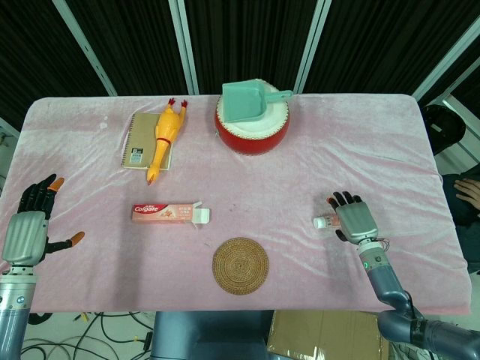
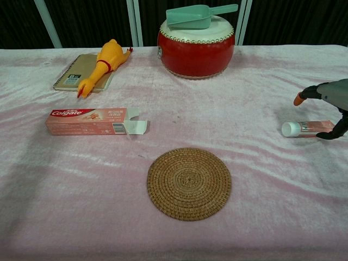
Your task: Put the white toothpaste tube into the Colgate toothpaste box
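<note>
The white toothpaste tube [image 1: 322, 222] [image 2: 305, 128] lies flat on the pink cloth at the right, its white cap pointing left. My right hand [image 1: 354, 217] [image 2: 331, 98] is over the tube's tail end with fingers spread, and one dark fingertip comes down beside the tube; no grip shows. Left of centre lies the Colgate box [image 1: 165, 213] [image 2: 89, 120], its open flap end facing right. At the table's left edge my left hand [image 1: 31, 225] is held up with fingers apart and nothing in it; the chest view does not show it.
A round wicker coaster [image 1: 240, 265] [image 2: 188, 183] lies near the front edge between box and tube. A red drum [image 1: 253, 129] [image 2: 196, 49] with a teal scoop [image 1: 246, 101] [image 2: 190, 16] on it stands at the back. At the back left, a rubber chicken [image 1: 165, 135] [image 2: 100, 64] lies on a notebook [image 1: 137, 146] [image 2: 69, 79].
</note>
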